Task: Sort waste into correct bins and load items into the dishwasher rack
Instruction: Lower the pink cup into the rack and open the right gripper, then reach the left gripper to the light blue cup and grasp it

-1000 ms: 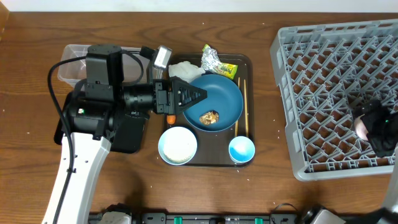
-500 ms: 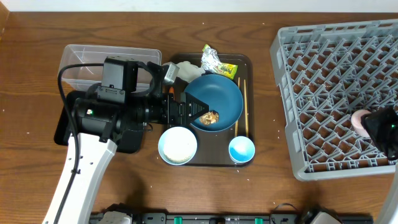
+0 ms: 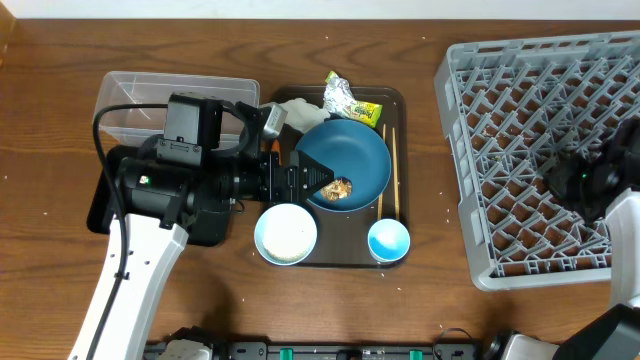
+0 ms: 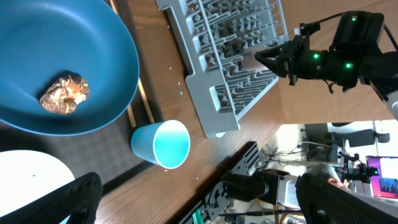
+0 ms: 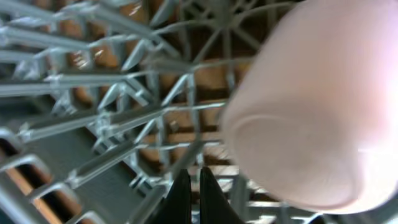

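Yellow-green wrapper (image 3: 352, 103) on brown tray (image 3: 403, 180), print illegibly small

- Brown wood-grain tabletop (image 3: 330, 310) is filling the overhead view.
- Pale strip (image 3: 300, 8) is bordering its far edge.
- Lit screen (image 4: 384, 177) is glowing in the bright, cluttered room beyond.

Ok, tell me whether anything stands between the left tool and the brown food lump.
Nothing visible does. The left tool hangs open over the dark blue dish, and the brown food lump lies uncovered in it.
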You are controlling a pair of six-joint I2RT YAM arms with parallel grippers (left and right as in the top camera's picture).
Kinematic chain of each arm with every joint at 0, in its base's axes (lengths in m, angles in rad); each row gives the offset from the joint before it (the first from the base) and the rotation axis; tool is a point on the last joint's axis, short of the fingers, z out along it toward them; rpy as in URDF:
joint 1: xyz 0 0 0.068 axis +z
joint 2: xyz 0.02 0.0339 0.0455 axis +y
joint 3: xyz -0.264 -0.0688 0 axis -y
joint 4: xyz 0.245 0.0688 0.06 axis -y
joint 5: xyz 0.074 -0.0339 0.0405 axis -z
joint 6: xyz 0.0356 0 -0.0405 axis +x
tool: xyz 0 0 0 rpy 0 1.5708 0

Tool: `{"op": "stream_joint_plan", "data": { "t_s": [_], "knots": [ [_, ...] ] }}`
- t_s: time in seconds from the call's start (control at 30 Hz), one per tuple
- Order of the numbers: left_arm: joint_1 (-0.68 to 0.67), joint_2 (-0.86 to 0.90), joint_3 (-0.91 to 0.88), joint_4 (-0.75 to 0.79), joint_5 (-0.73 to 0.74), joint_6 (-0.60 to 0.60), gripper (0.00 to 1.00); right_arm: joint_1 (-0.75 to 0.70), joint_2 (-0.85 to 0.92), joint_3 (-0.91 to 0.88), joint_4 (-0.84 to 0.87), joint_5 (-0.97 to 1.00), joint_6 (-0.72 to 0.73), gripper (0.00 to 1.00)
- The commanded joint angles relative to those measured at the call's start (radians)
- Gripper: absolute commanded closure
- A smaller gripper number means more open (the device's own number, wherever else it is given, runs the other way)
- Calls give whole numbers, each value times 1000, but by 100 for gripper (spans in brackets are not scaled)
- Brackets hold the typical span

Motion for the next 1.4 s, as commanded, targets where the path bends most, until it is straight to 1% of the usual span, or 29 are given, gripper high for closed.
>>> {"op": "stream_joint_plan", "data": {
  "t_s": [0.0, 0.13, 0.23, 0.43, 0.53, 0.67, 0.83, 0.97, 1.13, 1.37],
  "knots": [
    [-2, 2, 11, -15, -9, 21, 0, -14, -30, 9, -4, 97, 34, 99],
    [-2, 2, 11, -20, -9, 21, 0, -43, -101, 19, -12, 99, 35, 99],
    [-2, 2, 11, -17, -10, 21, 0, -61, -173, 19, -26, 137, 49, 99],
    [-2, 2, 11, -18, -10, 40, 0, -64, -266, 19, -39, 129, 64, 99],
    [-2, 2, 11, -17, -10, 40, 0, -32, -252, 16, -64, 64, 20, 99],
    [-2, 2, 11, -17, -10, 40, 0, 17, -181, 0, -85, 136, 37, 99],
    [-2, 2, 11, -18, -10, 40, 0, 17, -78, -1, -66, 146, 46, 99],
    [-2, 2, 11, -18, -10, 40, 0, 11, -21, -1, -49, 224, 72, 99],
    [-2, 2, 11, -18, -9, 40, 0, -41, -37, 16, -41, 241, 103, 99],
    [-2, 2, 11, -18, -9, 40, 0, -80, -129, 29, -48, 252, 102, 99]
  ]
}}
